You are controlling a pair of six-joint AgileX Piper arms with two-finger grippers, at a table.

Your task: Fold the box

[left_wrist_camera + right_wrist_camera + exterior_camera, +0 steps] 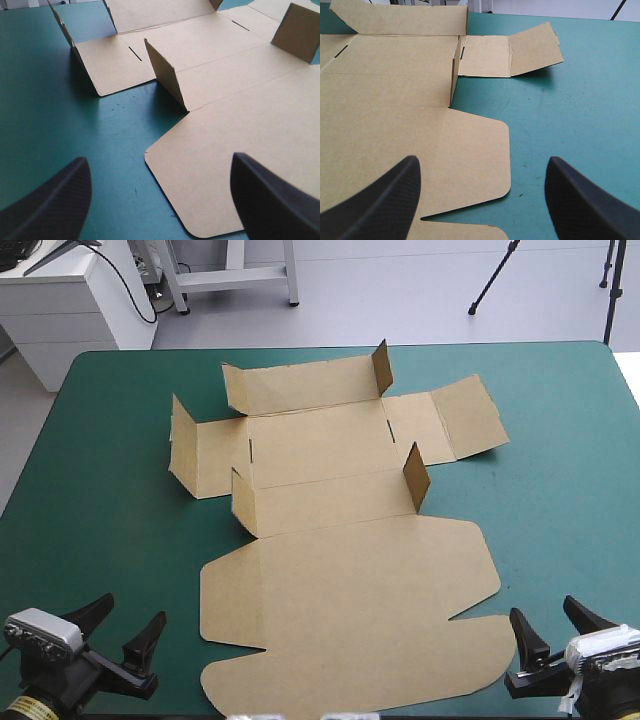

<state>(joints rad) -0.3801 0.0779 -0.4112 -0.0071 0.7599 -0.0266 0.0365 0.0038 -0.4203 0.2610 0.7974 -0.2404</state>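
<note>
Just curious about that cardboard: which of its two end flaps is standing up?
The left end flap, toward the left edge of the table, rises steeply from the box; the right end flap lies nearly flat.

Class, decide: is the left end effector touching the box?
Apart. The high view shows a strip of bare teal-green cover between the left end effector, fingers open, and the box.

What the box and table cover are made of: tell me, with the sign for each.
The box: matte brown board, likely cardboard; creased flaps stand stiffly, slots cut clean. The teal-green cover: smooth, faintly glossy, perhaps a rubbery mat; small scuffs show; unsure.
</note>
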